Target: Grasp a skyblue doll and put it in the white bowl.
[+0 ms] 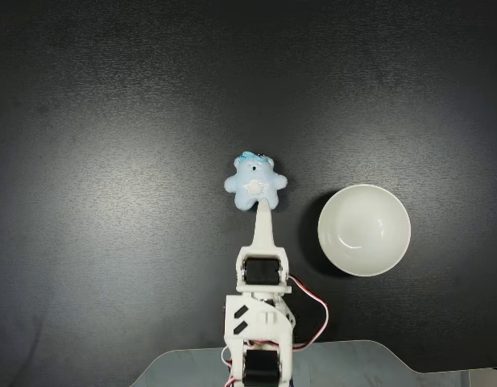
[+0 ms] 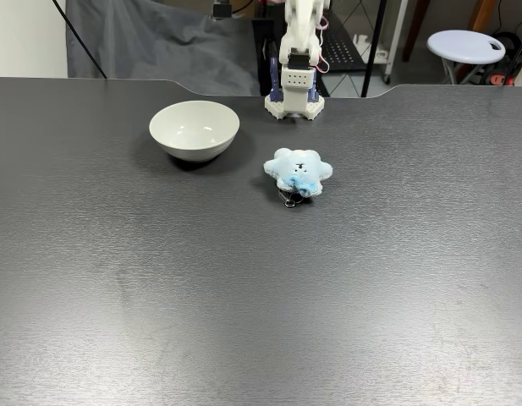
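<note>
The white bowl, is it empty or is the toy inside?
Empty. The white bowl shows a bare inside; the skyblue doll lies on the table beside it.

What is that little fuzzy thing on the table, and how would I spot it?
On the dark grey table, look beside the round glossy white bowl, in front of the white robot arm. The small fluffy pale-blue plush doll lies there: soft, star-limbed, the one coloured item.

A lab or office room: dark worktable (image 2: 244, 296), grey curtain (image 2: 159, 42), round stool (image 2: 466, 44), cabled equipment behind.

Doll (image 2: 298, 171) beside (apparently clear of) bowl (image 2: 194, 129)
</note>
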Available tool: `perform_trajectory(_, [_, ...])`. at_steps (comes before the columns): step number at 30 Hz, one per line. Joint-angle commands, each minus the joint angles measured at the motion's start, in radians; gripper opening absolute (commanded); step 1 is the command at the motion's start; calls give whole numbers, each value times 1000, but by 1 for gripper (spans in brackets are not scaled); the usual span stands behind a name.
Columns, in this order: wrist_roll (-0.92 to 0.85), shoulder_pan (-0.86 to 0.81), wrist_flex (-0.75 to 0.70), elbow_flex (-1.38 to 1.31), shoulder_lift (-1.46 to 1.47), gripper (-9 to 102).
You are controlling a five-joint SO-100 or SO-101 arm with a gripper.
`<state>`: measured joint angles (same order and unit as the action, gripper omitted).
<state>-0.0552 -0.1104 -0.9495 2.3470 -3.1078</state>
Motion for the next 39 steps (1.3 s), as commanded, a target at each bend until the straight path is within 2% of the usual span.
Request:
perform_trajectory(1, [11, 2, 11, -433, 282, -1])
perform_trajectory(5, [0, 2, 3, -709, 511, -1])
perform_trajectory(8, [-3, 2, -60, -848, 658, -1])
perform_trajectory(11, [-3, 2, -206, -957, 796, -1])
perform_trajectory(17, [-3, 2, -589, -1100, 1042, -1])
perform_trajectory(21, [-3, 2, -739, -1114, 1167, 1])
perform_trajectory(33, [-11, 0, -779, -1095, 1417, 6])
perform_trajectory(39, [-97, -14, -779, -1095, 1494, 6])
